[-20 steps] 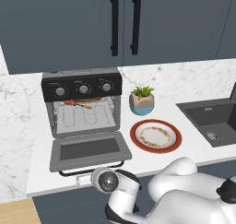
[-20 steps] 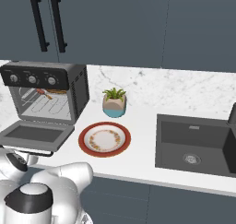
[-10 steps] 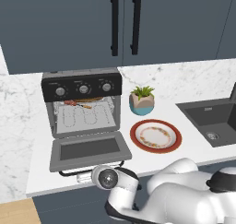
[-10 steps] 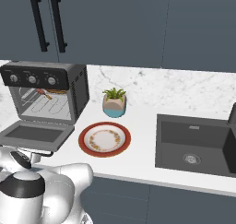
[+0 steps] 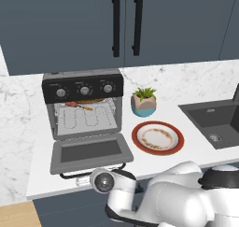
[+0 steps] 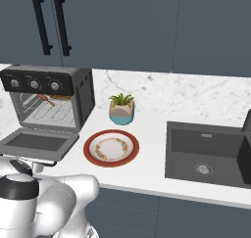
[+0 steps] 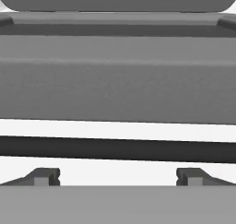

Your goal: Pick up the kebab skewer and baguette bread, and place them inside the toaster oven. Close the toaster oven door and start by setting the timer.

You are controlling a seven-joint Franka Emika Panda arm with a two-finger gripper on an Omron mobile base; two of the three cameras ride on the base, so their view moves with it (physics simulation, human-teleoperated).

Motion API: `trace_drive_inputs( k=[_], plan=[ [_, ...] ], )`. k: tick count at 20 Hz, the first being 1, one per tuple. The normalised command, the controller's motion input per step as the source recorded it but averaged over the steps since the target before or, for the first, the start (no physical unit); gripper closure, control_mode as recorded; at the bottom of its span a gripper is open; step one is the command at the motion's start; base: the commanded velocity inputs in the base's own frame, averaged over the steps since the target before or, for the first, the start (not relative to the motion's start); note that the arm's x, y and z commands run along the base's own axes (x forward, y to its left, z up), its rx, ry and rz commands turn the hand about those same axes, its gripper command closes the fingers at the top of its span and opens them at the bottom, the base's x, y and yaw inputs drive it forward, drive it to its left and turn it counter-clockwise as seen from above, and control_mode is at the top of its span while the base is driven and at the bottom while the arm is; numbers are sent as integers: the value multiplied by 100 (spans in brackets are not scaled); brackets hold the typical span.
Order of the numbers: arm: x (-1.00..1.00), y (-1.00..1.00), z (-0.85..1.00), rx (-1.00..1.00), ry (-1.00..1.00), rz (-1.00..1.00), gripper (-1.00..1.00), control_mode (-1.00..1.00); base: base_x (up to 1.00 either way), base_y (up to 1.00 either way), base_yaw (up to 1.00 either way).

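The toaster oven [image 5: 84, 88] stands on the counter with its door [image 5: 88, 151] dropped flat toward me. On the wire rack inside lies the kebab skewer [image 5: 77, 105], also seen from the right [image 6: 45, 98]. Behind it, a golden-brown edge of the baguette bread [image 5: 95, 101] shows under the knob panel, mostly hidden. My gripper [image 7: 118, 178] is open, its fingertips [image 7: 44, 177] wide apart and holding nothing. It sits low at the door's front edge. The black bar handle [image 7: 118, 147] runs across just beyond the tips, with the grey door [image 7: 118, 80] behind it.
A red-rimmed plate [image 5: 157, 137] lies right of the oven, with a small potted plant [image 5: 143, 101] behind it. A dark sink [image 5: 217, 123] is sunk into the counter at the far right. Dark cabinets hang above.
The arm has shifted a little to the left in front of the counter edge. The jaws have stayed open. The oven, its door and the food have not moved.
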Motion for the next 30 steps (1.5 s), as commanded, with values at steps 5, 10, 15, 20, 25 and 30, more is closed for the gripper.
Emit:
trace_drive_inputs(
  k=[5,10,15,20,25,30],
  plan=[
    [26,0,-3,0,0,0,-100,-100,0,0,0],
    [18,0,-17,0,-1,0,-100,-100,0,0,0],
    [19,0,-5,1,-4,0,-100,-100,0,0,0],
    [22,-10,3,4,-5,0,-100,-100,0,0,0],
    [34,-8,13,4,-1,0,-100,-100,0,0,0],
    [40,-2,24,3,0,0,-100,-100,0,0,0]
  ],
)
